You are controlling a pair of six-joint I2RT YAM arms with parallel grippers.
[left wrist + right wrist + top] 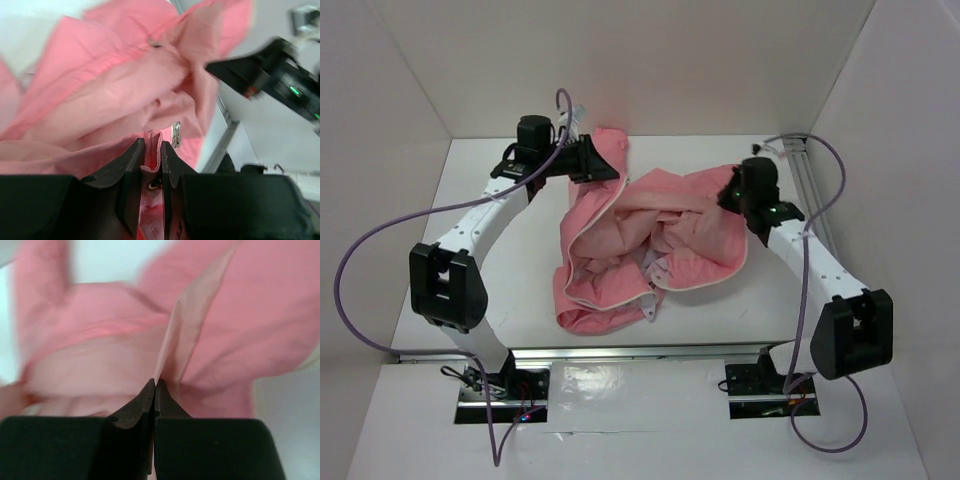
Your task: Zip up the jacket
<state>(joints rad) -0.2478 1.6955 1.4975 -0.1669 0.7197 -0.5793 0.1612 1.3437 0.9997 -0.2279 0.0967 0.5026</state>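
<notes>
This is a robotics lab test booth rather than a home or a shop. Plain white panels (650, 60) wall in a white surface (510, 270) on three sides. Two black-and-white robot arms, the left arm (470, 225) and the right arm (810, 260), are bolted to a metal rail (640, 352) at the near edge. Loose purple cables (360, 260) loop from the arms down to their bases, and small green lights (772, 210) glow on the right arm's wrist. A pink jacket (640, 240) lies crumpled between the arms.
</notes>
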